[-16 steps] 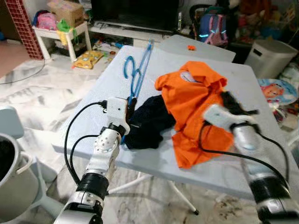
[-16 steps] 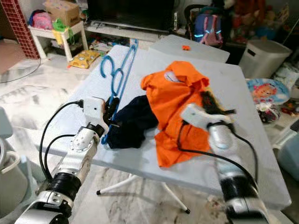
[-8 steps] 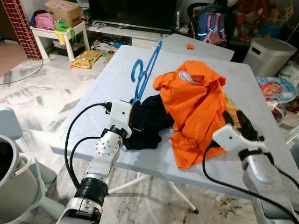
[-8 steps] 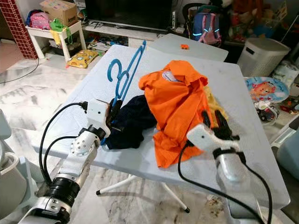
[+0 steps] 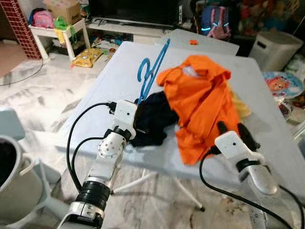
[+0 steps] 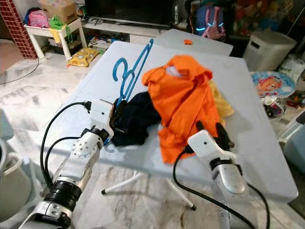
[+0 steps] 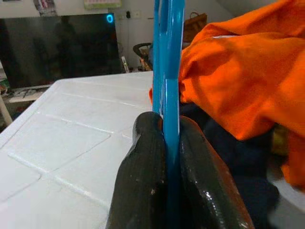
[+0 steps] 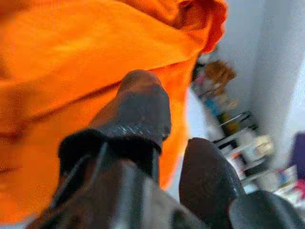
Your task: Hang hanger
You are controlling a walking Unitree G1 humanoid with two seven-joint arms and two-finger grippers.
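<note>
1. Gripping the blue hanger (image 5: pixel 151 71), the left claw (image 7: pixel 164 157) sits at the near left part of the white table (image 5: pixel 119 76).
2. From the left wrist view, you can see both black fingers (image 7: pixel 143 167) pressed tight on the hanger's thin bar; the head views do not show this squeeze.
3. From the head views, the hanger slants up over the table, beside a dark cloth (image 5: pixel 152 119) and an orange shirt (image 5: pixel 202 100).
4. Near the shirt's lower edge, the right claw (image 5: pixel 236 133) has its fingers a little apart, holding nothing.
5. Up close in the right wrist view, the orange shirt is blurry.
</note>
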